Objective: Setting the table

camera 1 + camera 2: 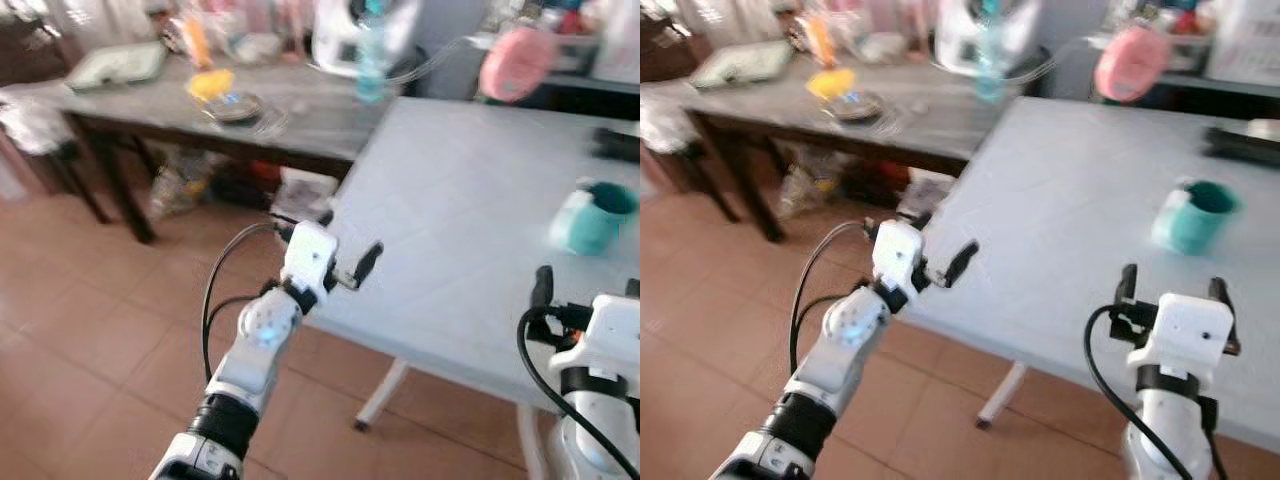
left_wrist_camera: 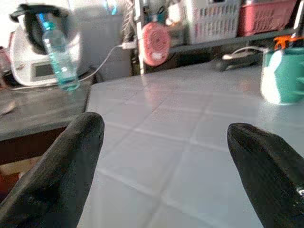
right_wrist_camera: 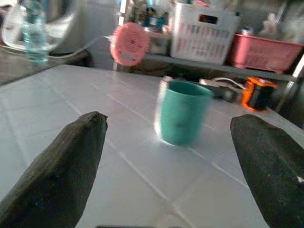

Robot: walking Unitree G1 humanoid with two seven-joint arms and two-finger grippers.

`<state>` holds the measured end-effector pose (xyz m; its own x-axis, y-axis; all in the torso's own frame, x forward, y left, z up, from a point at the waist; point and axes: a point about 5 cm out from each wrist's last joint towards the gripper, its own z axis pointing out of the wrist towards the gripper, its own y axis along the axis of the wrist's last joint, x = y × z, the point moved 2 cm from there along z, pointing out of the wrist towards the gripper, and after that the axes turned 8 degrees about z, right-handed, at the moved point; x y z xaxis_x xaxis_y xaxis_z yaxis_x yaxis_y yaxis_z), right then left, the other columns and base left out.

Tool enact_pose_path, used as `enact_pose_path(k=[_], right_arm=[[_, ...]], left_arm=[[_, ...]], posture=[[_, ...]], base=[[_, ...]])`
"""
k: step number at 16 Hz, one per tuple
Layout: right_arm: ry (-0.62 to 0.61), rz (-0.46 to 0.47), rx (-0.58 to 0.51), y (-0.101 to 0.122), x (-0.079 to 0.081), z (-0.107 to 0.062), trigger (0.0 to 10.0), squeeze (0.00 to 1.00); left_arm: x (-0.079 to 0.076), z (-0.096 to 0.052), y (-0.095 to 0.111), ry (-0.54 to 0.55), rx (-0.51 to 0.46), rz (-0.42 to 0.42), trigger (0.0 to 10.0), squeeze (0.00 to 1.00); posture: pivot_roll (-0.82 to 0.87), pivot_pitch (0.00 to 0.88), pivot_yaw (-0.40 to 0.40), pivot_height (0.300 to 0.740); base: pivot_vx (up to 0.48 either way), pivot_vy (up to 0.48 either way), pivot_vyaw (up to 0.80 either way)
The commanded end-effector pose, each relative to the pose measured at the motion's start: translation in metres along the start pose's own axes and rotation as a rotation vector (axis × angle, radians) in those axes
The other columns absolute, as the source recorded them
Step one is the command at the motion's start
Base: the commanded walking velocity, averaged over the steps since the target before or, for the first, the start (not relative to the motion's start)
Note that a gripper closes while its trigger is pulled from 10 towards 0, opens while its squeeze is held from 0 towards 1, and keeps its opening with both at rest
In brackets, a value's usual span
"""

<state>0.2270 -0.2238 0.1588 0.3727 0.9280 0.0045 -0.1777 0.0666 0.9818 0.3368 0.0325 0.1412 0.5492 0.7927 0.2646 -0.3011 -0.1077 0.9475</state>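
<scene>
Cup: teal cup [image 1: 1193, 217] upright on the white tabletop [image 1: 1070, 200], toward its right edge, touching nothing.
Left gripper [image 1: 335, 245]: at the tabletop's near-left corner, fingers spread, empty.
Right gripper [image 1: 1171, 283]: over the near edge, short of the cup, fingers spread.
Right wrist view: orange-black object [image 3: 257, 93] behind the cup.
Left wrist view: water bottle [image 2: 58, 52] on the dark side table [image 1: 300, 120].

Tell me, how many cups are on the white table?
1. A teal cup stands on the white table, toward its right side, ahead of the right pincer. Others may be hidden outside the pictures.
</scene>
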Motion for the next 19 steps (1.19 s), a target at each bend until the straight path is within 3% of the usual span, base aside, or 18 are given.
enact_pose_path(k=[1,6,12,13,14,18,19], right_arm=[[0.01,0.01,-0.015,0.004,0.004,0.001,10.0,1.0],[0.001,0.012,-0.016,0.004,0.004,0.002,10.0,1.0],[-0.004,0.021,-0.011,0.001,0.01,0.004,10.0,0.99],[0.001,0.025,-0.007,-0.001,0.012,0.004,10.0,0.55],[0.01,0.036,-0.004,-0.001,0.015,0.005,10.0,0.0],[0.026,0.118,0.025,-0.009,0.035,0.016,10.0,0.0],[0.036,0.155,0.047,-0.016,0.047,0.023,10.0,0.0]], left_arm=[[0.006,-0.004,-0.005,0.008,0.019,0.01,10.0,0.0],[0.005,-0.003,-0.005,0.009,0.018,0.015,10.0,0.0],[0.004,-0.002,-0.007,0.006,0.014,-0.004,10.0,0.0],[0.004,-0.002,-0.007,0.006,0.016,-0.004,10.0,0.0],[0.005,-0.001,-0.007,0.007,0.019,-0.004,10.0,0.0],[0.008,-0.005,-0.01,-0.002,0.033,0.002,10.0,0.0],[0.01,-0.008,-0.011,-0.034,0.038,0.016,10.0,0.0]], posture=[[-0.07,0.057,0.09,0.74],[-0.07,0.055,0.088,0.74],[-0.07,0.056,0.091,0.74],[-0.07,0.056,0.091,0.74],[-0.07,0.058,0.092,0.74],[-0.04,0.076,0.091,0.74],[-0.01,0.098,0.091,0.74]], base=[[0.0,-0.48,0.0],[0.0,-0.323,0.0],[0.0,0.0,0.0],[0.0,0.0,0.0],[0.0,0.0,0.0],[0.0,0.0,0.0],[0.0,0.0,0.0]])
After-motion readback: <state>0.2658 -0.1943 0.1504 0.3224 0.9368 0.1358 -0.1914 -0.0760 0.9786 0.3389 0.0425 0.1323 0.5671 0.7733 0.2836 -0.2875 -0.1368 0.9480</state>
